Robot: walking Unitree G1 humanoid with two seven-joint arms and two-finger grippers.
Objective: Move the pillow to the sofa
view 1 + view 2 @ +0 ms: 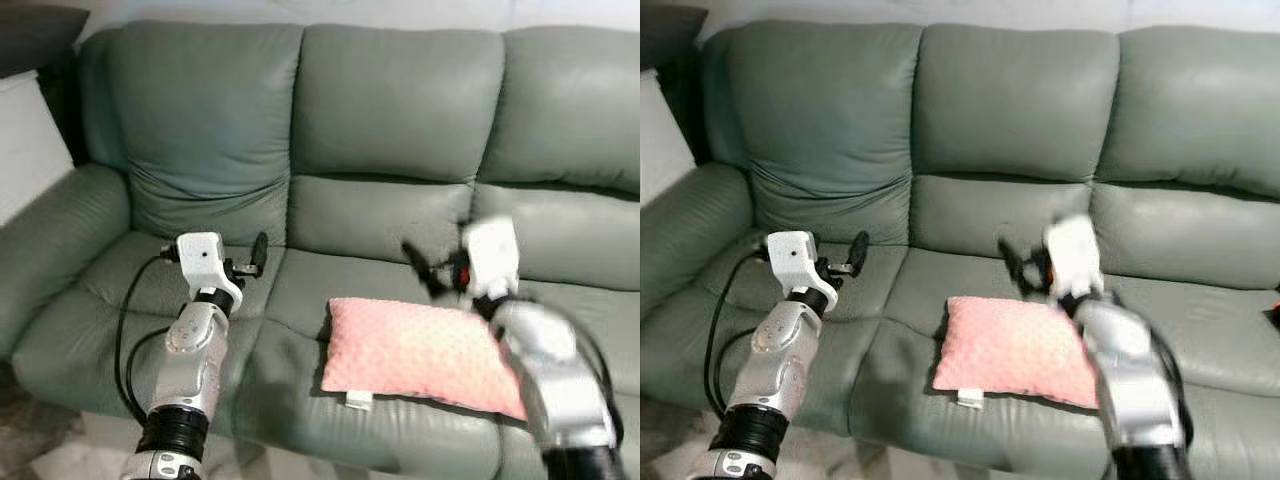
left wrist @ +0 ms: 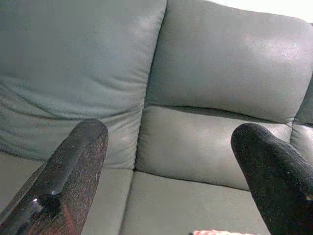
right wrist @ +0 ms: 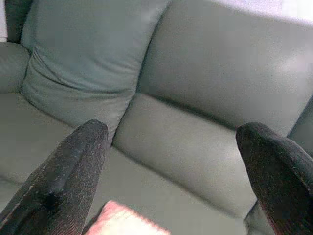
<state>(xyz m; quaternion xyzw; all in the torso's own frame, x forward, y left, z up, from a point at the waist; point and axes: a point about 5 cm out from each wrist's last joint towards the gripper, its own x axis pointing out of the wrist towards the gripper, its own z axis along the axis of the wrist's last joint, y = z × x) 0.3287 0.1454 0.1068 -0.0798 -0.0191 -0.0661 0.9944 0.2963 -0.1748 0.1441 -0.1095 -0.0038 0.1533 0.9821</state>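
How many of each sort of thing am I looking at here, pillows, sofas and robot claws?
Pink pillow: 1
Grey-green sofa: 1
Robot grippers, both with jaws open: 2, the left gripper and the right gripper
Total: 4

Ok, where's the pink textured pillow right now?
In the left eye view the pink textured pillow lies flat on the grey-green leather sofa, on its middle seat cushion near the front edge, just below the right gripper.
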